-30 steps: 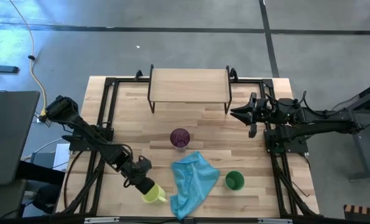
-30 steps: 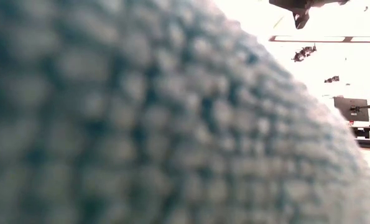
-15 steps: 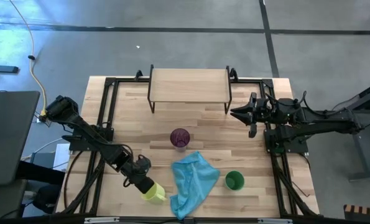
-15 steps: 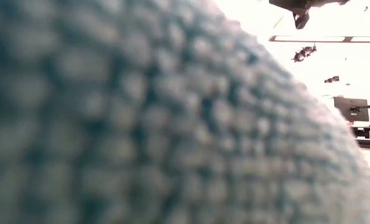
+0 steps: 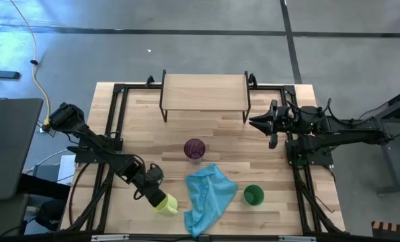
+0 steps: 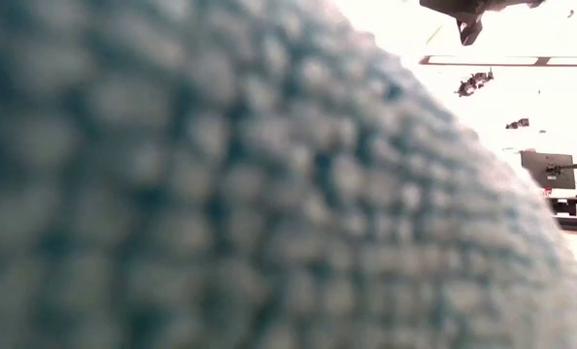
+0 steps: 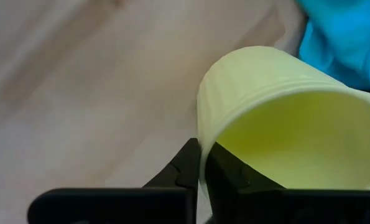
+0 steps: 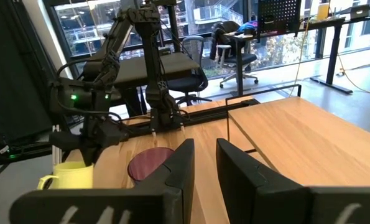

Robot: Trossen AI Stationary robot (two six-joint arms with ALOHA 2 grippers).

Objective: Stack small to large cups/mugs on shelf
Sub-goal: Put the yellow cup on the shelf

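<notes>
One mug is in hand, and none is on the shelf (image 5: pixel 205 91) yet — this is the opening pick-up. The left gripper (image 5: pixel 156 197) has its fingers pinched across the rim of the yellow-green mug (image 5: pixel 165 204), one finger inside the wall and one outside, as the left wrist view shows (image 7: pixel 278 124). The mug sits just beside the light blue cloth (image 5: pixel 208 196), on the side away from the green cup (image 5: pixel 253 195); whether it has cleared the tabletop I cannot tell.

Beyond the cloth toward the shelf stands the purple cup (image 5: pixel 194 148), and the shelf lies farther still, well apart from the cloth. The right gripper (image 5: pixel 263 122) waits near the shelf's end, fingers a narrow gap apart, holding nothing.

Next, I judge, comes a short shift on the table beside the cloth, then letting go — the rim grip looks thin, so the mug could swing or slip.
</notes>
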